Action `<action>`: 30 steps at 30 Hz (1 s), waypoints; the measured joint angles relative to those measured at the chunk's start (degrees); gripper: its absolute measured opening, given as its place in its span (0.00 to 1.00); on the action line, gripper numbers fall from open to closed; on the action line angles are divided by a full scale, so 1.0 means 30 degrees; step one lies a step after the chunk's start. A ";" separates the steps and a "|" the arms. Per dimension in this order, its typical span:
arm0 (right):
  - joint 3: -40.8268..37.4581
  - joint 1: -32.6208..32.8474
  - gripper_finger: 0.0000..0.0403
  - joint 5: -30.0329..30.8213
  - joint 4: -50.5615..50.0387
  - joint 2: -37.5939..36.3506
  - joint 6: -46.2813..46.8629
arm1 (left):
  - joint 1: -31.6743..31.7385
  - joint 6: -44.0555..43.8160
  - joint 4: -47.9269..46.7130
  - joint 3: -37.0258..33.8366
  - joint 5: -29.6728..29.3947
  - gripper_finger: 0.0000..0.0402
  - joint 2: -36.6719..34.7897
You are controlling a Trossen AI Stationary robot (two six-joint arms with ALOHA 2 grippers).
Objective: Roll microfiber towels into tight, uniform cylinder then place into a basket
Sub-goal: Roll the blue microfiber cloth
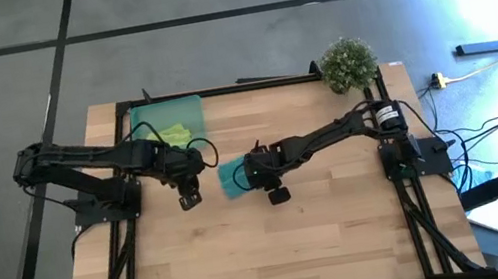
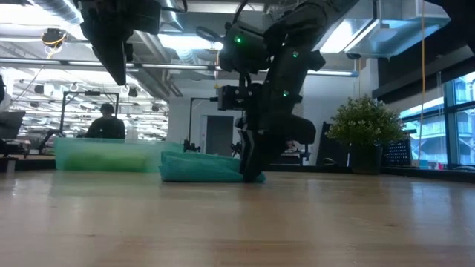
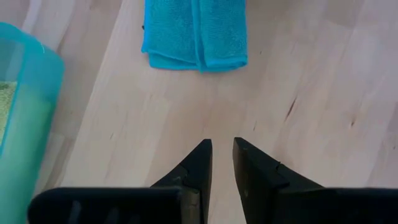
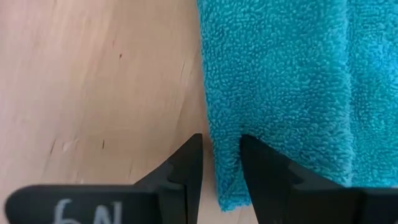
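Observation:
The teal towel (image 1: 233,178) lies folded flat on the table's middle; it also shows in the low view (image 2: 200,167) and the left wrist view (image 3: 196,34). The lime-green towel (image 1: 175,132) lies inside the translucent teal basket (image 1: 139,117) at the far left. My right gripper (image 4: 221,158) points down at the teal towel's right edge and is not yet shut on it. My left gripper (image 3: 222,155) hovers above bare wood left of the teal towel, its fingers almost together and holding nothing. My right gripper straddles the teal towel's edge (image 4: 222,146) with its two fingers, near a corner of the folded cloth. The fingers come from above, pointing down (image 2: 252,167). The towel lies flat on the table; how many layers are between the fingers I cannot tell.
A potted plant (image 1: 349,62) stands at the table's far right corner. The basket's rim (image 3: 28,68) is close to my left gripper. Bare wood stretches across the near half of the table (image 1: 279,256). A person sits in the room beyond (image 2: 106,122).

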 joint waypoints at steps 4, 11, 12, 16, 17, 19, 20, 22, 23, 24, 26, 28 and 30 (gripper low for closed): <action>-0.0002 0.0007 0.27 0.0010 -0.0110 0.0306 0.0047 | 0.0000 0.0007 0.0015 0.0000 -0.0007 0.15 0.0000; -0.0003 -0.0040 0.06 -0.0662 -0.0224 0.0375 0.0428 | 0.0000 0.0015 0.0007 0.0003 -0.0015 0.15 0.0000; 0.0014 -0.0093 0.03 -0.1019 -0.0294 0.0375 0.0597 | 0.0000 0.0015 0.0007 0.0007 -0.0015 0.15 0.0000; 0.0937 -0.0632 0.01 -0.4398 -0.2298 0.0480 0.1389 | 0.0000 0.0083 0.0007 0.0006 -0.0015 0.15 0.0000; 0.1290 -0.0807 0.01 -0.5558 -0.2779 0.0518 0.1548 | 0.0000 0.0236 0.0007 0.0006 -0.0016 0.15 0.0004; 0.2062 -0.1275 0.01 -0.8013 -0.4181 0.0710 0.2004 | 0.0000 0.0554 0.0007 0.0007 -0.0022 0.15 0.0005; 0.2373 -0.1516 0.01 -0.9006 -0.4740 0.0752 0.2185 | 0.0000 0.0617 0.0007 0.0005 -0.0022 0.15 0.0007; 0.2965 -0.2003 0.01 -1.1094 -0.4873 0.0694 0.2789 | 0.0000 0.0828 0.0014 0.0003 -0.0022 0.15 0.0007; 0.3125 -0.2264 0.01 -1.2042 -0.4966 0.0610 0.3165 | 0.0000 0.0927 0.0015 0.0006 -0.0028 0.15 0.0007; 0.3170 -0.2500 0.01 -1.2969 -0.5181 0.0564 0.3534 | 0.0000 0.0994 0.0015 0.0000 -0.0029 0.15 0.0007; 0.3020 -0.2890 0.00 -1.4872 -0.5417 0.0634 0.4224 | 0.0000 0.1006 0.0015 0.0001 -0.0022 0.15 0.0007; 0.2904 -0.3203 0.00 -1.6383 -0.5480 0.0675 0.5061 | 0.0000 0.1027 0.0019 0.0004 -0.0025 0.15 0.0007; 0.2881 -0.3465 0.00 -1.7625 -0.5220 0.0737 0.5951 | 0.0000 0.1027 0.0088 0.0002 -0.0022 0.15 0.0007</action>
